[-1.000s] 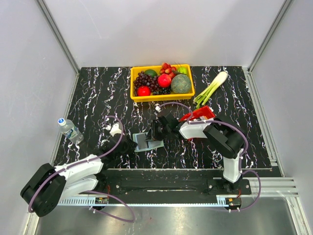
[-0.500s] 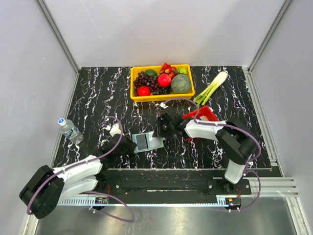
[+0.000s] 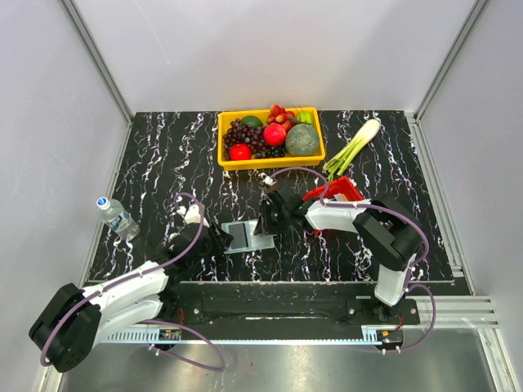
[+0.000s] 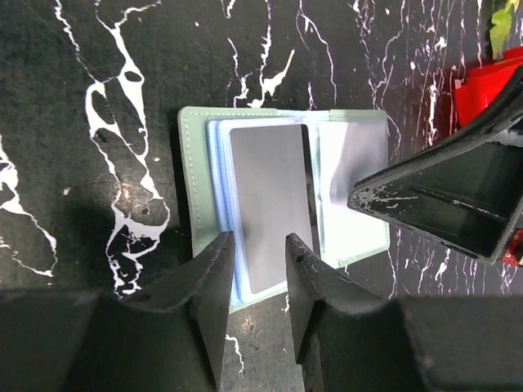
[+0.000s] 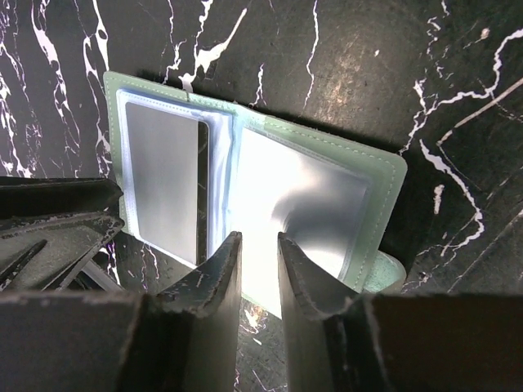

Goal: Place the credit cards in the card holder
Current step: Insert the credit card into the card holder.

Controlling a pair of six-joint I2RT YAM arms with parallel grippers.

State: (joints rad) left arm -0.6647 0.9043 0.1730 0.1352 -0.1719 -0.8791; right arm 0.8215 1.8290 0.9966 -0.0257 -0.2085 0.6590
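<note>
While my left gripper [image 4: 256, 245] hangs spread above the open card holder [image 4: 189, 188] (grey credit card [image 4: 270, 204] tucked in its left sleeve), my right gripper [image 5: 259, 245], parted narrowly, grip unclear, might tug the holder and spill it

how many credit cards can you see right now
1: a grey card on the left page of the open card holder; more may be hidden in its other sleeves or elsewhere out of sight.

A card [image 4: 270, 208] sits, seemingly sleeved, left inside the card holder [image 4: 196, 180].
</note>
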